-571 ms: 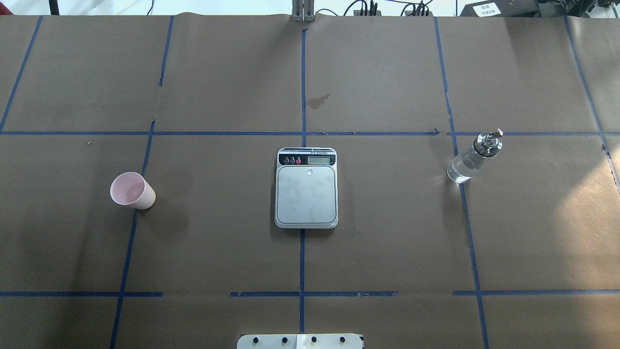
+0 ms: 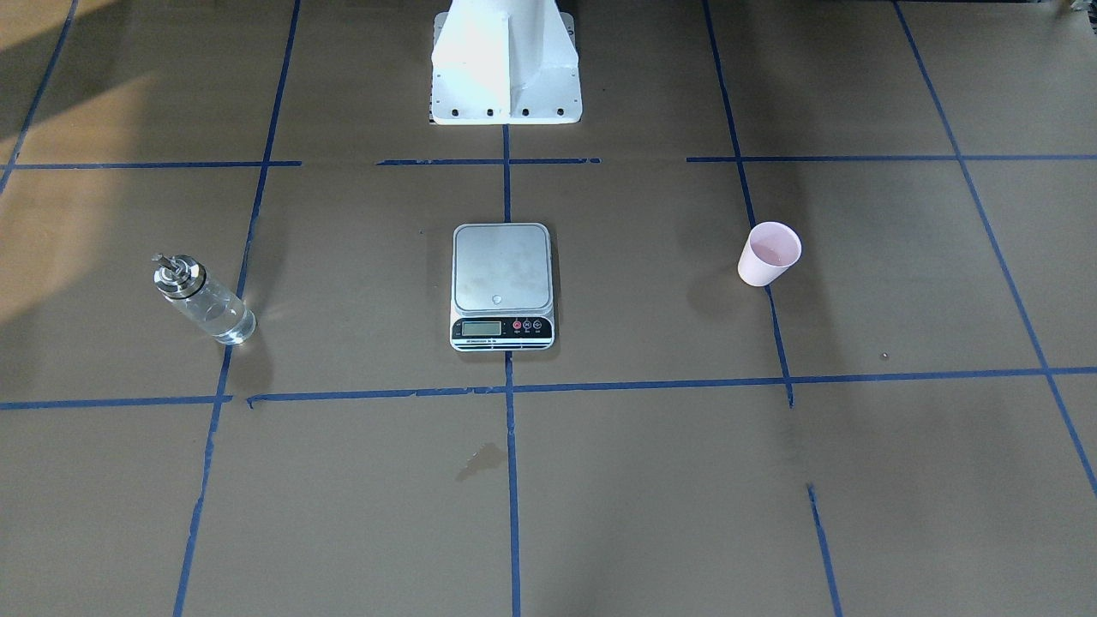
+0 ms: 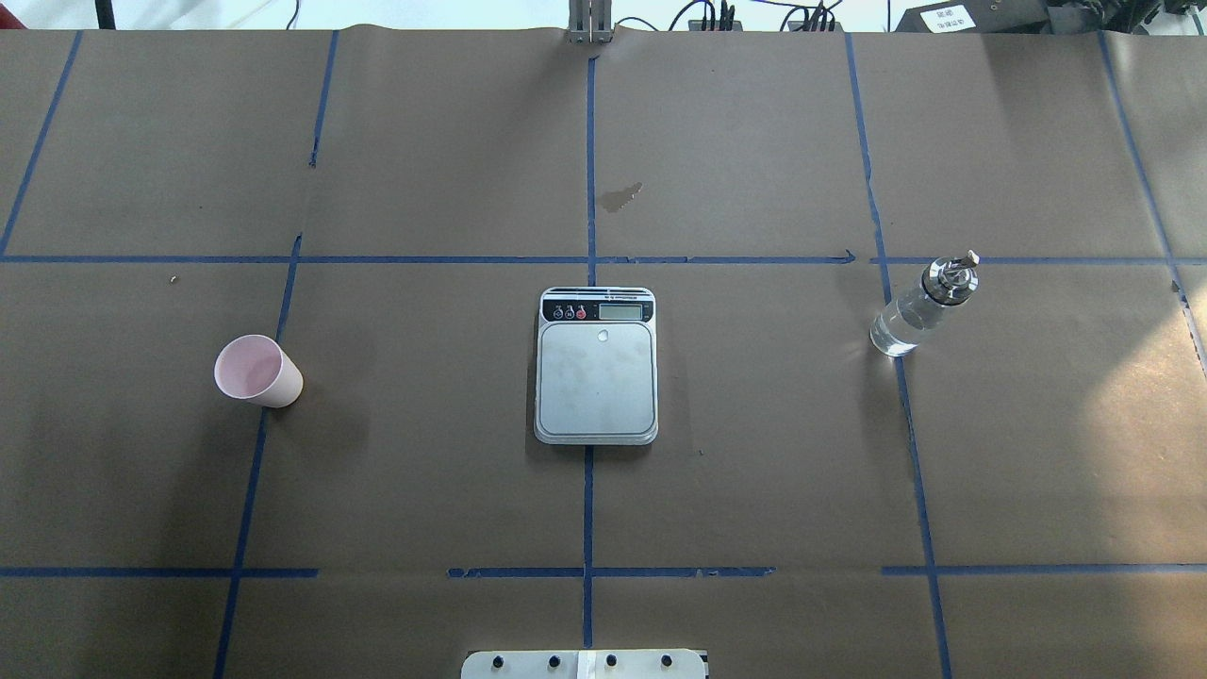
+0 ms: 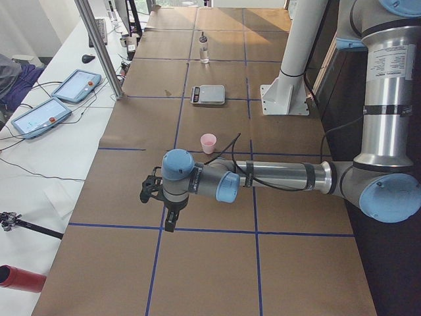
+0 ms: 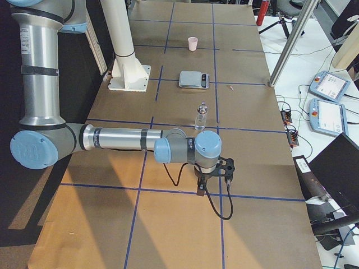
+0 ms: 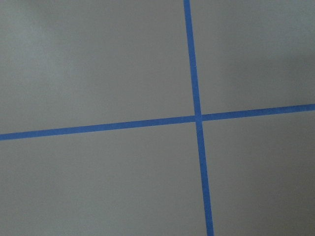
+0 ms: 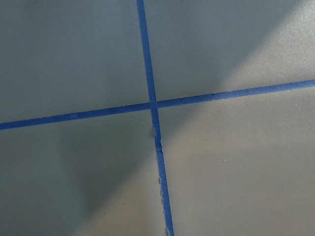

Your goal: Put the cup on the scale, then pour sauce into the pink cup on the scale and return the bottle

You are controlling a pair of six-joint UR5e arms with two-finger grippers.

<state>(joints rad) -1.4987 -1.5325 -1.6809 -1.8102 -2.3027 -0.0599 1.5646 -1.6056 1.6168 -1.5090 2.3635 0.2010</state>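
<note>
The pale pink cup point(image 3: 256, 372) stands upright on the brown paper at the left of the overhead view, apart from the scale point(image 3: 596, 377) at the centre. The scale's steel platform bears only a small drop. The clear bottle point(image 3: 919, 309) with its silver spout cap stands at the right and holds clear liquid. The front view shows the cup point(image 2: 769, 254), scale point(image 2: 501, 270) and bottle point(image 2: 206, 302) too. My left gripper point(image 4: 170, 220) and right gripper point(image 5: 201, 188) hang over tape crossings far from these things. They are both open.
Blue tape lines divide the paper-covered table. A dark stain point(image 3: 622, 196) lies beyond the scale. The robot's white base point(image 2: 506, 64) stands at the near edge. Tablets point(image 4: 75, 85) and cables lie on the side bench.
</note>
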